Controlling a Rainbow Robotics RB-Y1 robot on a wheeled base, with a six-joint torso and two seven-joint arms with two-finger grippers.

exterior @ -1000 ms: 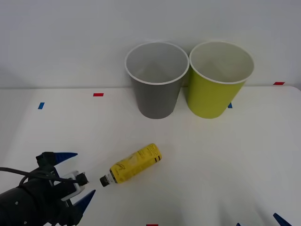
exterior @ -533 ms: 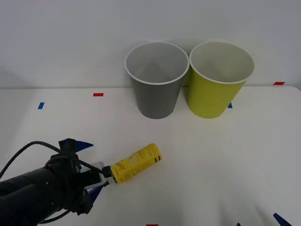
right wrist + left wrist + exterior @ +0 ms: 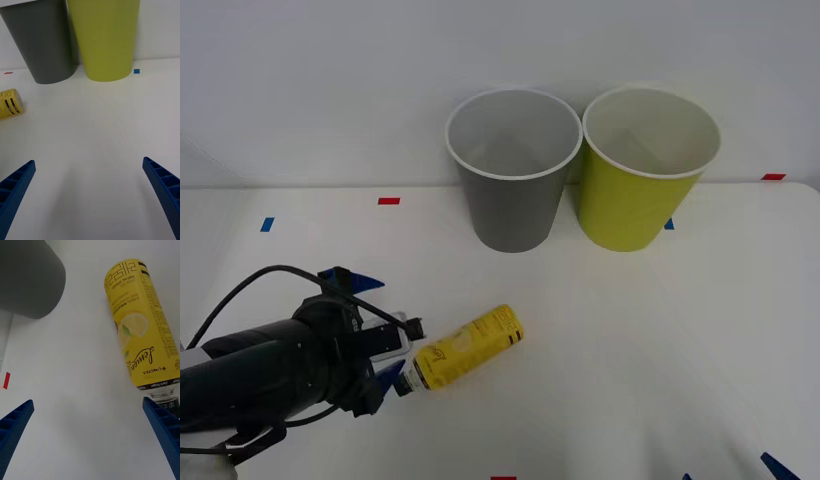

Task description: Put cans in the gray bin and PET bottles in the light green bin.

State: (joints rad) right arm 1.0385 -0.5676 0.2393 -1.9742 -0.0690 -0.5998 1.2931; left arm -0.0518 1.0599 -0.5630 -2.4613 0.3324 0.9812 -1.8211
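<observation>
Gray bin (image 3: 513, 170) and light green bin (image 3: 646, 166) stand upright side by side, nearly touching, at the back of the white surface (image 3: 630, 340). PET bottle (image 3: 463, 349) lies on its side nearer the robot, its yellow label reading "Lemon", "LINCTEA", "Zero Sugar" and "500 ml". Its dark cap points at the left gripper (image 3: 372, 331), whose arm reaches low across the surface; its jaws are spread wide, one finger (image 3: 165, 433) beside the cap, not gripping. The right gripper (image 3: 90, 197) hovers with jaws released, facing both bins.
</observation>
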